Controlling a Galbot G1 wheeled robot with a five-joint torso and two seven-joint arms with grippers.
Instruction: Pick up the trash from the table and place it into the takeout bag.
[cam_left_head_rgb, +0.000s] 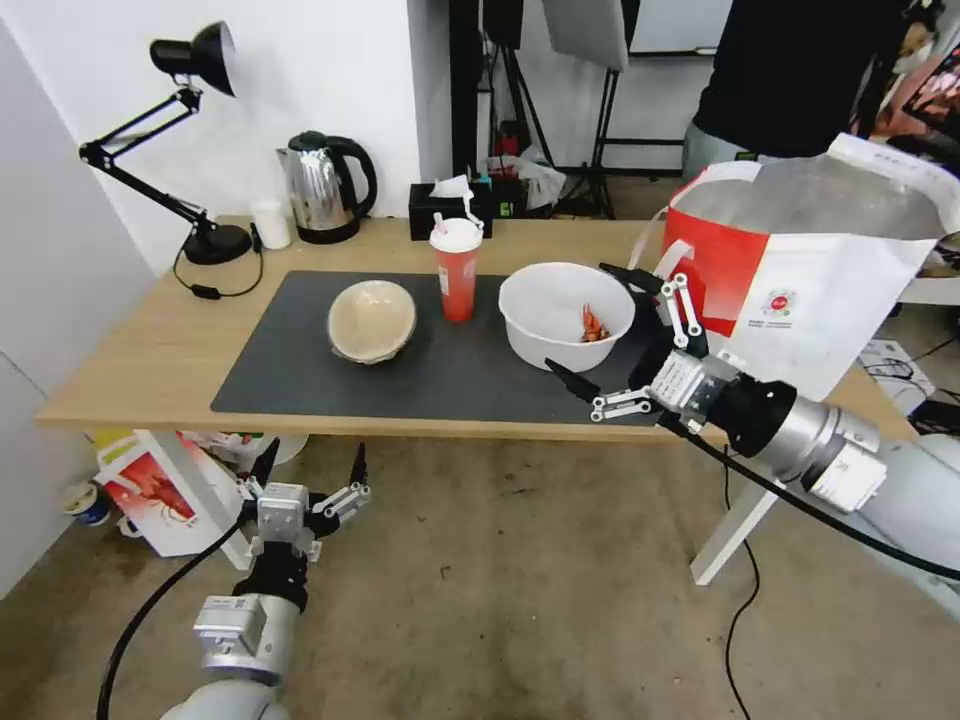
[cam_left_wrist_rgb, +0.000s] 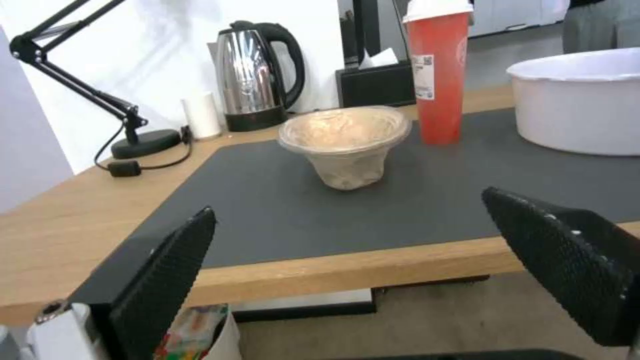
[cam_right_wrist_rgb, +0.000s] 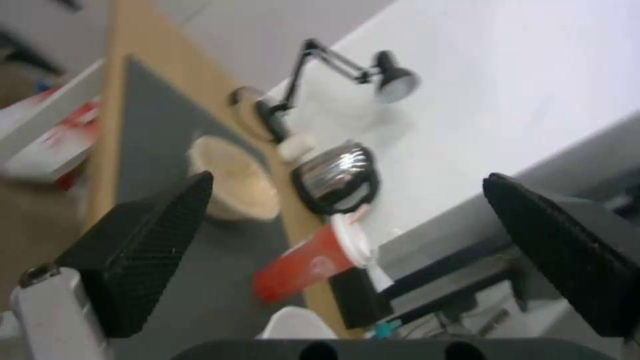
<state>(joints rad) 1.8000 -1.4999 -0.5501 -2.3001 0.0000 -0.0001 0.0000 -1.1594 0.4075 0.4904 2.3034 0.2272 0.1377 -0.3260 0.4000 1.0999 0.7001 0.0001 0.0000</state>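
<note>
Reaching beside the white bowl (cam_left_head_rgb: 565, 312), right gripper (cam_left_head_rgb: 600, 330) jaws spread.

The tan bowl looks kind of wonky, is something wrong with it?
A little. The tan paper bowl on the dark mat sits tilted in the head view, and its side looks crumpled in the left wrist view. Nothing is spilled; the red cup stands upright.
</note>
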